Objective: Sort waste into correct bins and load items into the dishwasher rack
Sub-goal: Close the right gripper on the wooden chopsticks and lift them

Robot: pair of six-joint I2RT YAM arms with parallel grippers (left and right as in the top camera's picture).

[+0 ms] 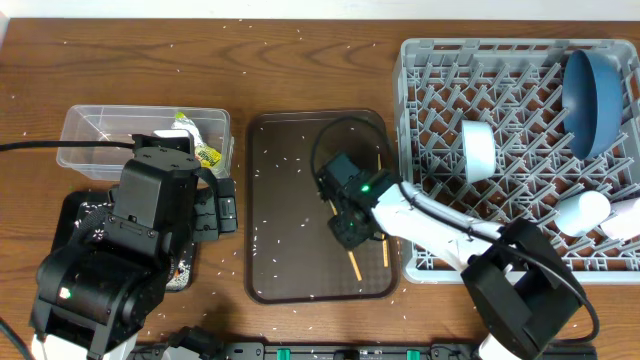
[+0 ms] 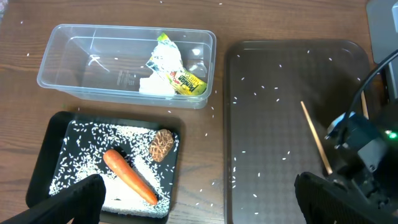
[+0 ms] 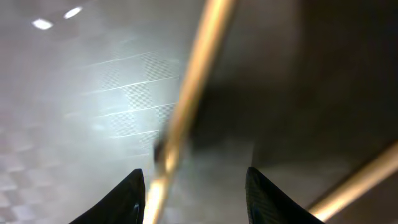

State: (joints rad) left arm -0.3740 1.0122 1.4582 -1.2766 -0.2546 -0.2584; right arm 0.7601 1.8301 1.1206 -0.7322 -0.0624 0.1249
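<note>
The left gripper [image 2: 199, 208] hangs, jaws spread wide. The right arm [image 1: 440, 215] stretches inward, right gripper [image 3: 198, 199] pointing down, jaws partly apart.

Plastic tub [image 2: 56, 81] far left, shallow tray [image 2: 65, 121] just nearer — serving tray [image 1: 290, 200] holding chopsticks [image 2: 316, 137] centre — dishwasher rack [image 1: 440, 80] right, blue bowl [image 1: 592, 90] inside.

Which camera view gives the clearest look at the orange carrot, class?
The left wrist view: the carrot lies whole and unobstructed in the black tray. Overhead, the left arm hides it. The right wrist view shows only chopsticks on the brown tray.
</note>
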